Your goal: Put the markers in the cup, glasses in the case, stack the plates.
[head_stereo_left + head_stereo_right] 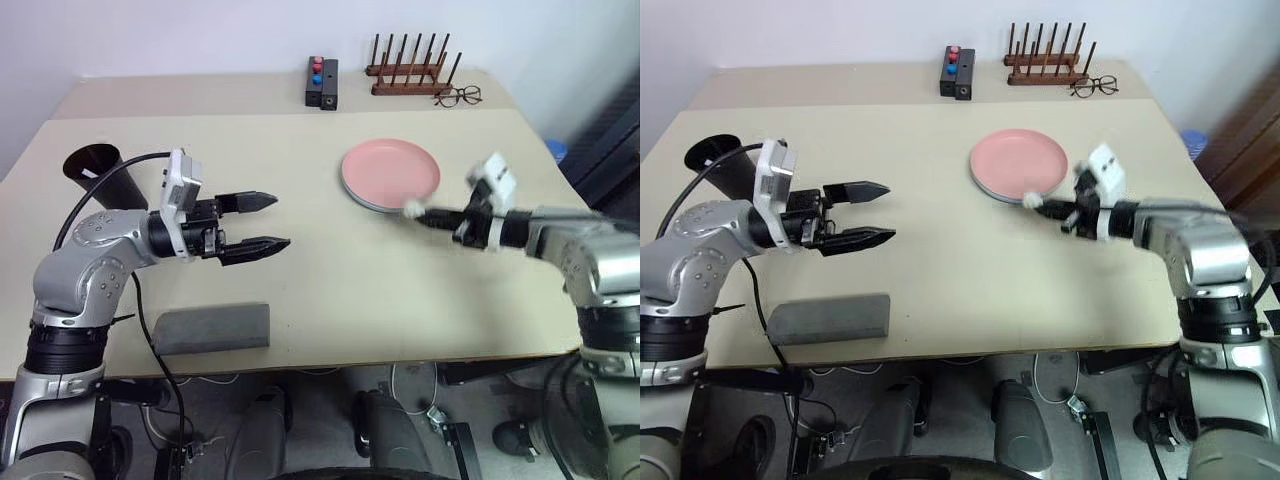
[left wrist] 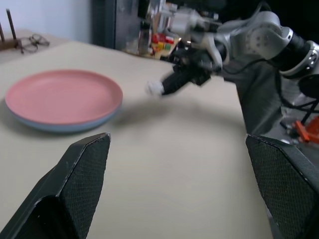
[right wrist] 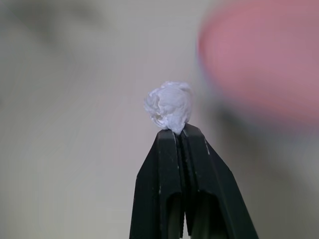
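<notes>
My right gripper (image 1: 422, 213) is shut on a small crumpled white wad (image 3: 169, 105), held above the table beside the near right rim of the plates. The pink plate (image 1: 390, 172) lies stacked on the light blue plate (image 2: 60, 127), of which just the rim shows. My left gripper (image 1: 280, 220) hangs open and empty over the left middle of the table, pointing toward the right arm. The dark tapered cup (image 1: 105, 172) stands behind my left arm at the far left. The grey case (image 1: 212, 328) lies at the front left edge. The markers are out of view.
On the back table stand a black box with red and blue buttons (image 1: 322, 80), a wooden peg rack (image 1: 410, 70) and thin-rimmed clear spectacles (image 1: 458, 96). A black cable runs along my left arm. Bare tabletop (image 1: 340, 280) lies between the two grippers.
</notes>
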{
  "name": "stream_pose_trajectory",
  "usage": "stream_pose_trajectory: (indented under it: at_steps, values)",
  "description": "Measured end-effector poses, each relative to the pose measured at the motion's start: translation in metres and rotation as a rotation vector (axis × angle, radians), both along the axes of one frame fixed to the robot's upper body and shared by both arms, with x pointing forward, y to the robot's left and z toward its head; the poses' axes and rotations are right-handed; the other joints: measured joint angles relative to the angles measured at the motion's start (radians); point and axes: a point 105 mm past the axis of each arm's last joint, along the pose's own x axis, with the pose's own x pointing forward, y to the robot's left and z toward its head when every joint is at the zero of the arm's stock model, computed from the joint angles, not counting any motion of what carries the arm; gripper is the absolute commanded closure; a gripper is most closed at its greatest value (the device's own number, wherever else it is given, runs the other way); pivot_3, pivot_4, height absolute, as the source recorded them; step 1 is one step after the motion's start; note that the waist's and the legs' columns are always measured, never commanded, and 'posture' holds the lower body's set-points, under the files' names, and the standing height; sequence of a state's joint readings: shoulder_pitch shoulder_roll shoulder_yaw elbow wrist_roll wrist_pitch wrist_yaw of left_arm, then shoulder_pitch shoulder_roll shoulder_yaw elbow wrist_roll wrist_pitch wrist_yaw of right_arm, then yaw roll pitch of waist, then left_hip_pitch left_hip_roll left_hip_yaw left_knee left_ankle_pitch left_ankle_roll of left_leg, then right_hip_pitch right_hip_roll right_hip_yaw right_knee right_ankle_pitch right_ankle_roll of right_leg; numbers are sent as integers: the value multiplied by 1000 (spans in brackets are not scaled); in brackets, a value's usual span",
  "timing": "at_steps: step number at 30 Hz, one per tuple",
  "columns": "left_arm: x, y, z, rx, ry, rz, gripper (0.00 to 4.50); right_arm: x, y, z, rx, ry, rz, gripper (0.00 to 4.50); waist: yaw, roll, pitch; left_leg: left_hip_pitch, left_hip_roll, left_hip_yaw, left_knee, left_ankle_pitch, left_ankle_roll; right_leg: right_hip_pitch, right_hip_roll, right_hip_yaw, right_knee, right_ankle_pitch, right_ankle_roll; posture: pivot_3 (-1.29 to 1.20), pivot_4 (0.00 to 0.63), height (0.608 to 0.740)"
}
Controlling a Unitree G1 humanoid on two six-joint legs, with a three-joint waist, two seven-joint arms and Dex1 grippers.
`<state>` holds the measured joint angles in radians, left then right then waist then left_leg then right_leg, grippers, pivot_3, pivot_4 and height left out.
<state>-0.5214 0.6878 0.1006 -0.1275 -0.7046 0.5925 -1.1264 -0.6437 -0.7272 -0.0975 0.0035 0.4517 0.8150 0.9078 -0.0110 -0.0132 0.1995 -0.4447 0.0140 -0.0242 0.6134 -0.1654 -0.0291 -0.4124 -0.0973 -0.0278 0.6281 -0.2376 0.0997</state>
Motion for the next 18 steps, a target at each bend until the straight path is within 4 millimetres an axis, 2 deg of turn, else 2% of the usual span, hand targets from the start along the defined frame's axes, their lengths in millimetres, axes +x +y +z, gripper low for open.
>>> stream_pose_trajectory:
  at_steps: [2, 3, 6, 8, 10, 11, 13, 18]
  values:
    - [11, 3, 4, -5, -29, 56, 0, 15, 2, 18, 15, -109, -64, 4473, 0, 0, 0, 0, 0, 0, 0, 0, 0, 1, 0, 0, 0, 0, 0, 0, 150, 740]
    - [16, 6, 5, -1, -44, 91, 0, 24, 0, 20, 7, -151, -109, 4473, 1, -1, 0, 0, 0, 0, 0, 0, 0, 1, 0, 0, 0, 0, 0, 0, 150, 740]
    - [34, 13, 1, -13, -60, 201, 0, 49, -2, 1, -40, -191, -233, 4473, 0, -1, 0, 0, -1, 0, 0, 0, 0, 1, 0, 0, -1, 0, 0, 0, 150, 740]
    - [39, 9, -1, -56, -46, 236, 0, 63, 7, -14, -65, -186, -272, 4473, -2, 0, 0, -1, -1, 0, 0, 0, 0, 0, 0, 0, 0, 1, 1, 0, 150, 740]
    - [39, 5, -1, -74, -43, 241, 0, 72, 15, -19, -54, -179, -284, 4473, -3, 0, 0, -1, -1, 0, -1, 0, 0, -1, 0, 0, 1, 2, 4, 0, 150, 740]
    - [38, 4, -1, -72, -49, 241, 0, 75, 13, -18, -59, -181, -294, 3958, -3, 0, 0, -1, -1, 0, -1, 0, 0, -1, 0, 0, 1, 3, 4, 0, 150, 740]
    - [36, 6, -3, -69, -46, 250, 0, 80, 8, -16, -58, -180, -303, 3252, -2, 0, 0, 0, -1, 0, -1, 0, 0, 0, 0, 0, 1, 2, 4, 0, 150, 740]
    - [36, 8, -8, -69, -34, 263, 0, 79, 11, -20, -53, -174, -274, 600, -3, 0, 0, 0, -1, 0, -1, 0, 0, 0, 0, 0, 1, 2, 4, 0, 150, 740]
